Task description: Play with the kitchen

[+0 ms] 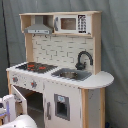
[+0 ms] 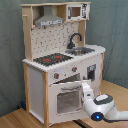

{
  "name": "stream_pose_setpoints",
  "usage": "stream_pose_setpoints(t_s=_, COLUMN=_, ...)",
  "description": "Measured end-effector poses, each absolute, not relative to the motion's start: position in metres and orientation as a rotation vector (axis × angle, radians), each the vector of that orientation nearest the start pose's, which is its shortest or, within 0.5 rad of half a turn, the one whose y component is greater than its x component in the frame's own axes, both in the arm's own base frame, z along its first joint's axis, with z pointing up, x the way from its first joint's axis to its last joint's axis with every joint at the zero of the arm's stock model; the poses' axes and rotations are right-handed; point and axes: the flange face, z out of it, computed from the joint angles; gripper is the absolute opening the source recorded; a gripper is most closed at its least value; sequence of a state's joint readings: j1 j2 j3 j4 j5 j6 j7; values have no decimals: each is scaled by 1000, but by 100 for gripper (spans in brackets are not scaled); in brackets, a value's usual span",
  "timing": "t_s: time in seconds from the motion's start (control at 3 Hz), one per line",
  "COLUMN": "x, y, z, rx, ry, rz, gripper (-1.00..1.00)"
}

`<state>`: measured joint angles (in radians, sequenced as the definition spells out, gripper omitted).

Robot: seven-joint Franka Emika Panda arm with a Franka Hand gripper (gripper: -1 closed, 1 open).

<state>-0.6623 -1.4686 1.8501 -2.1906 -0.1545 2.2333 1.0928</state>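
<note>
Step in hand: oven door (image 2: 69, 97) of kitchen (image 2: 60, 60) swung ajar. Gripper (image 2: 86, 89) at door edge; grip state unclear. Next move likely swings door.

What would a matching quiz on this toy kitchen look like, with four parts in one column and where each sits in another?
Parts:
1. Hood
2. Microwave
3. Faucet
4. Oven door

Places:
A. Behind the sink on the counter
B. Below the knobs, swung ajar
C. Top shelf, above the stovetop
D. Top shelf, above the sink

Pairs: 1-C, 2-D, 3-A, 4-B
</note>
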Motion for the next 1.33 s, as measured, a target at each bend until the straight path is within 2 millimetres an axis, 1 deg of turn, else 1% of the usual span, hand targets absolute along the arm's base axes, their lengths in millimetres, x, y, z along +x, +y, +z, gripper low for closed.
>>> stream_pose_setpoints(t_s=0.33, x=298, y=441, z=208, rx=1745, ry=206, rz=1304, gripper=100)
stream_pose_setpoints(t_s=0.67, x=318, y=440, z=214, rx=1777, ry=238, rz=1321, gripper=100)
stream_pose_setpoints(t_s=1.0, x=344, y=429, z=213, rx=1800, ry=256, rz=1310, gripper=100)
stream_pose_setpoints(t_s=1.33, x=312, y=444, z=233, rx=1798, ry=272, rz=1350, gripper=100)
